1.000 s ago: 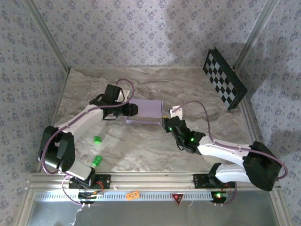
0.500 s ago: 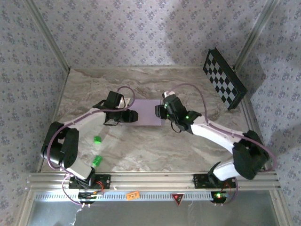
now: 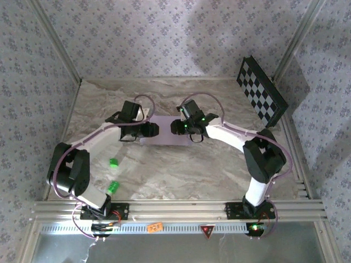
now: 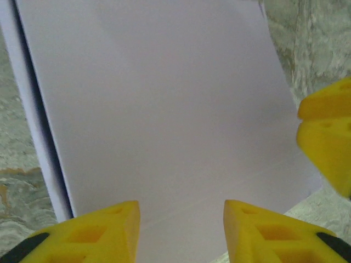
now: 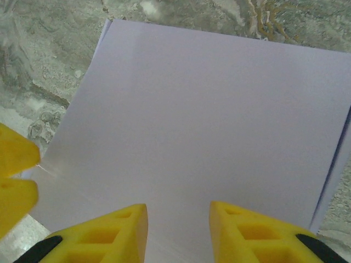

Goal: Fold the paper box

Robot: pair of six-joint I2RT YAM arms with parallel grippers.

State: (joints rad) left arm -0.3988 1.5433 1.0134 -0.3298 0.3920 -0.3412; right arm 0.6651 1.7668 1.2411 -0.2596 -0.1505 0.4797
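The paper box lies flat and folded on the marble table, its lavender side up. In the left wrist view the paper box shows a darker seam along its left edge. My left gripper hangs over its left end, and my right gripper over its right end, the two facing each other. The left gripper is open, with only the box's top between its yellow fingers. Over the same lavender surface the right gripper is open too. Each wrist view catches the other gripper's yellow fingertips.
A black-and-white checkerboard panel leans against the back right wall. Two small green pieces lie on the table near the left arm. Patterned walls close in the table on three sides.
The right arm has swung left and back from beside the box's right edge to over its right end. The box now looks flatter. Both pairs of jaws have narrowed.
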